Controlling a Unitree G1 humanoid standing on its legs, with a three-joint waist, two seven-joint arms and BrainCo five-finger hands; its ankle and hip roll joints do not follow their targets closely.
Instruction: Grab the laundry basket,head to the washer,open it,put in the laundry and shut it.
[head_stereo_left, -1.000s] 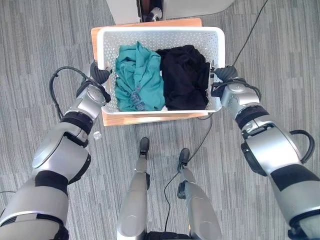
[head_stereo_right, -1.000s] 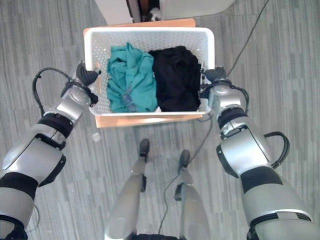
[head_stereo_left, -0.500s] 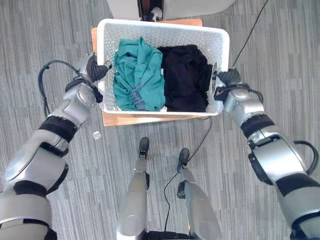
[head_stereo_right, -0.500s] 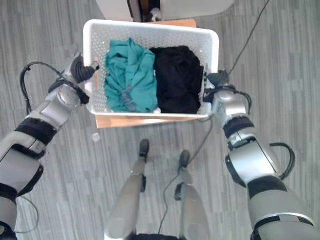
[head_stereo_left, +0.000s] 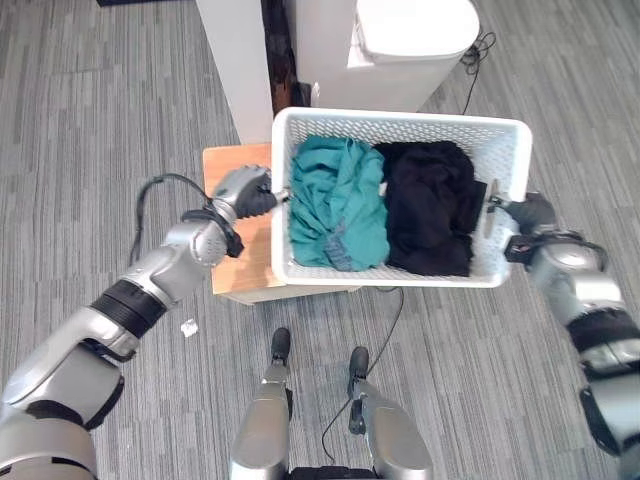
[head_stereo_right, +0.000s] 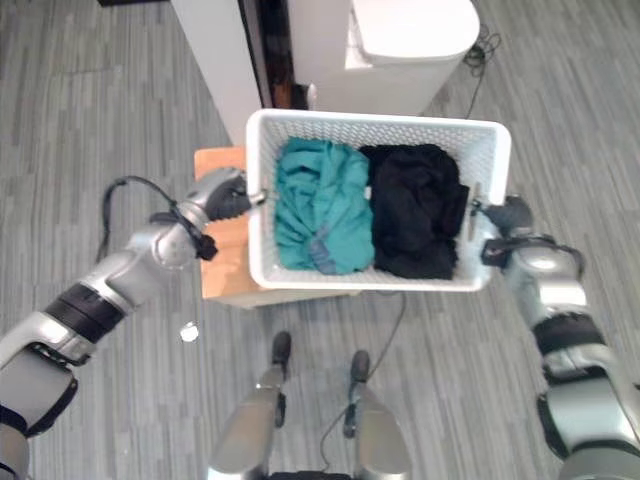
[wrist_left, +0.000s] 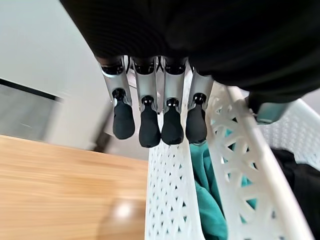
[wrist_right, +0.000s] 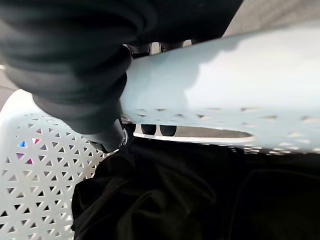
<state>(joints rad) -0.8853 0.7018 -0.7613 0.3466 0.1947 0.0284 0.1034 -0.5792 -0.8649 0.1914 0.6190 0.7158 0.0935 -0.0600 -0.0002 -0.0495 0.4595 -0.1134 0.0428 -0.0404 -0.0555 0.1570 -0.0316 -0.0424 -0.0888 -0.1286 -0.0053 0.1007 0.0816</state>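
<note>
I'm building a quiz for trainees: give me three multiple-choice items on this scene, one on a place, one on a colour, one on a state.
1. Where is the teal cloth in the basket?
A. robot's left half
B. robot's right half
C. under the black cloth

2. What colour is the basket?
A. blue
B. white
C. black

3. How is the basket held?
A. one hand
B. by neither hand
C. a hand at each end

Answers:
1 A: teal cloth lies left of black cloth.
2 B: basket is white.
3 C: left hand and right hand grip its ends.
</note>
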